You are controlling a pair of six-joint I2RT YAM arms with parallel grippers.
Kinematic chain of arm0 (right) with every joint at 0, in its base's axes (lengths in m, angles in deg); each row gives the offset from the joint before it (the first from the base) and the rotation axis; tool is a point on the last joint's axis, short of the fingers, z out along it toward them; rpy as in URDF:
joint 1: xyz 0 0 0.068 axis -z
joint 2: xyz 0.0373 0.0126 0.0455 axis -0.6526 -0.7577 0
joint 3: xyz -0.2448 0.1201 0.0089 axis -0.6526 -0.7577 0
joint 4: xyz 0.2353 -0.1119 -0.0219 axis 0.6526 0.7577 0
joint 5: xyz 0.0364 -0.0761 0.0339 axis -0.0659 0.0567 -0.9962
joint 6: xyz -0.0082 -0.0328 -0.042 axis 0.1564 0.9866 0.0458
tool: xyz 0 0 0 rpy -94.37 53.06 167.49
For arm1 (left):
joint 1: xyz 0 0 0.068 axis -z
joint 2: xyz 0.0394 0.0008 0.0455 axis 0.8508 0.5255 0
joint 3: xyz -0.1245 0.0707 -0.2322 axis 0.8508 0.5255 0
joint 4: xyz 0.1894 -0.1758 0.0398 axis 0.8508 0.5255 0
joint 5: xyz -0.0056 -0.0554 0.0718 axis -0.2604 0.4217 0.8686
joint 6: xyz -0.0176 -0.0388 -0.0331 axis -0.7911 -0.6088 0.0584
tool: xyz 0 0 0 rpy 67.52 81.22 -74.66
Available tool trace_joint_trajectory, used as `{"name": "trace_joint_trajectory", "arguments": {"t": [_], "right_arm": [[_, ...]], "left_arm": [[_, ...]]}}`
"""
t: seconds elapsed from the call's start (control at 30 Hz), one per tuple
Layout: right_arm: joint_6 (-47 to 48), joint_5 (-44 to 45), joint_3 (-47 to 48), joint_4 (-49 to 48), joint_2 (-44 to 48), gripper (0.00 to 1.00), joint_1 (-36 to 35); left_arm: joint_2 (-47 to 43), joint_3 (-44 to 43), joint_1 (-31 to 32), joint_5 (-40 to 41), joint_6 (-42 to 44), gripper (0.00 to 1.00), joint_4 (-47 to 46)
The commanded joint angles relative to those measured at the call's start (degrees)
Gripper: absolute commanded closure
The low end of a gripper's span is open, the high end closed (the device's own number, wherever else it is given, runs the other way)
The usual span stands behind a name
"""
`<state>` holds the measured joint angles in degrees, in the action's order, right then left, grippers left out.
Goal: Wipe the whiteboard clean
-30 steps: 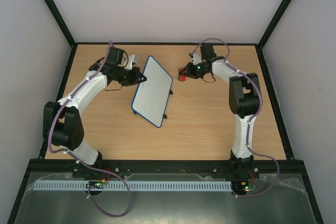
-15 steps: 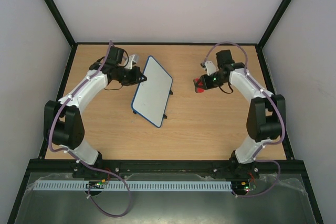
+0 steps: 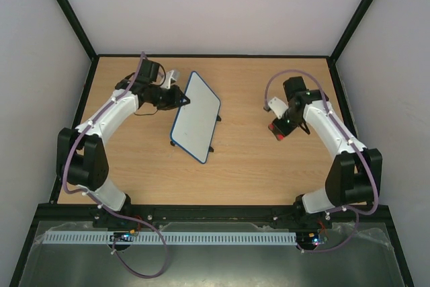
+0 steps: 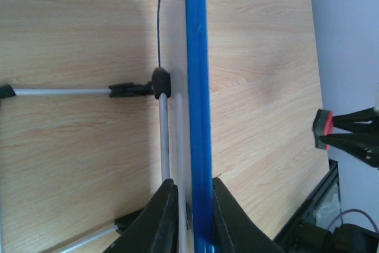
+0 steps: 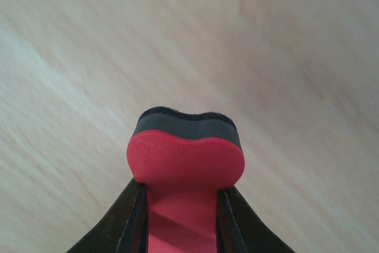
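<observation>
Our left pincer (image 4: 192, 185) is narrow, opening around the whiteboard's blue rim. Our right pincer (image 5: 180, 189) squeezes the red eraser (image 5: 185, 158), well apart from it. We think the whiteboard is light, stiff and tippy, so the rim is the best hold.

Both arms are built of white, rounded link shells (image 3: 111, 113) joined by bulky black joint housings (image 3: 86, 166). The left pincer (image 3: 181, 101) and the right pincer (image 3: 279, 131) are black. Each has two slim, tapering fingers (image 4: 163, 217) of matte plastic with smooth inner faces. Just behind each pincer sits a small white block (image 3: 274, 106) on the black wrist. A mauve cable (image 3: 142, 65) loops out behind the pincer and runs back along the links, clipped to them, down to a black base (image 3: 111, 220).
</observation>
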<state>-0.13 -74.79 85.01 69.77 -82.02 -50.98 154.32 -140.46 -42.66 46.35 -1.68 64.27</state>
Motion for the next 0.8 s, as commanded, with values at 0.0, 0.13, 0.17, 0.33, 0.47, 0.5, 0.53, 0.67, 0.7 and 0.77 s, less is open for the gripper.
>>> {"name": "trace_joint_trajectory", "arguments": {"t": [0.0,0.13,0.17,0.33,0.47,0.5,0.53,0.67,0.7,0.77], "right_arm": [[6.2,8.7,-6.5,5.9,3.3,0.98,-0.6],[6.1,10.0,-11.2,4.9,3.6,0.98,-0.9],[5.7,10.9,-12.0,3.9,3.6,0.98,-0.9],[3.9,11.7,-14.6,-0.4,2.8,0.98,-1.0],[2.5,11.7,-16.0,-3.3,1.4,0.98,-1.1],[2.3,11.7,-16.2,-4.2,1.0,0.98,-1.1],[2.1,11.8,-16.6,-5.1,0.5,0.98,-1.2],[0.9,12.6,-18.2,-10.4,-1.4,0.98,-1.3],[0.6,12.6,-18.4,-11.3,-2.1,0.96,-1.2],[0.0,11.9,-18.4,-12.5,-3.8,0.93,-1.3]], "left_arm": [[2.0,0.3,1.1,-2.3,0.3,0.83,3.4],[2.1,0.2,1.1,-2.1,0.2,0.81,3.4],[2.1,0.1,1.1,-2.1,0.2,0.81,3.4],[2.0,-0.2,1.1,-2.0,-0.1,0.80,3.2],[1.9,-0.9,1.1,-1.7,0.0,0.77,3.7],[1.9,-1.0,1.1,-1.6,0.1,0.76,3.9],[1.9,-1.2,1.1,-1.6,0.0,0.75,4.0],[1.3,-1.8,1.1,-1.3,0.0,0.70,4.5],[1.1,-2.0,1.0,-1.2,0.1,0.68,4.8],[0.7,-2.6,1.1,-0.9,0.3,0.64,5.5]]}}
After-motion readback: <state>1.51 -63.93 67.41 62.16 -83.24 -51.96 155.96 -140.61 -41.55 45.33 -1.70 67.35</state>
